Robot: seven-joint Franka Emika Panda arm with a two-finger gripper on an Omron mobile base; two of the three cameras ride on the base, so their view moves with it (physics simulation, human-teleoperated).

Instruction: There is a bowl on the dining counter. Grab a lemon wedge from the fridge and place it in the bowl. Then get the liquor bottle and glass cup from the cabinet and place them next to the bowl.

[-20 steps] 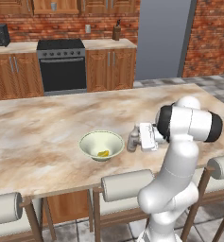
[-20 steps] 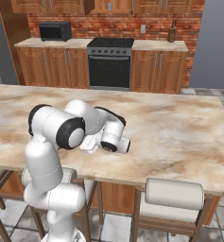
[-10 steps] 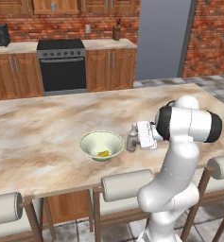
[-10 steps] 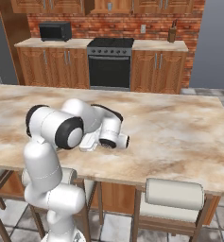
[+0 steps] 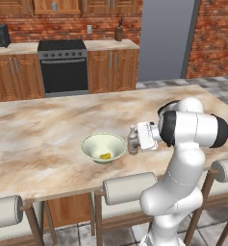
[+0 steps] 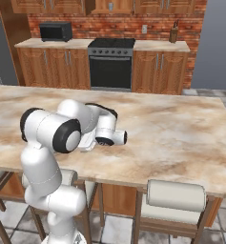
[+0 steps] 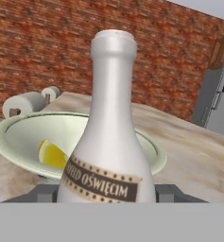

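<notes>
Gripping liquor bottle (image 7: 111, 146) upright between gripper (image 5: 134, 140) fingers, at bowl's (image 5: 103, 146) three o'clock on dining counter (image 5: 48, 129); lemon wedge (image 7: 52, 154) inside bowl.

You've got the pale liquor bottle (image 7: 108, 142) standing upright at 3 o'clock of the cream bowl (image 5: 94, 144), lemon wedge (image 7: 51, 154) inside.

Even, bright rendered light — soft shadow under the bowl (image 5: 103, 147), no glare; the close bottle (image 7: 108, 142) looks slightly soft — edges undistorted.
</notes>
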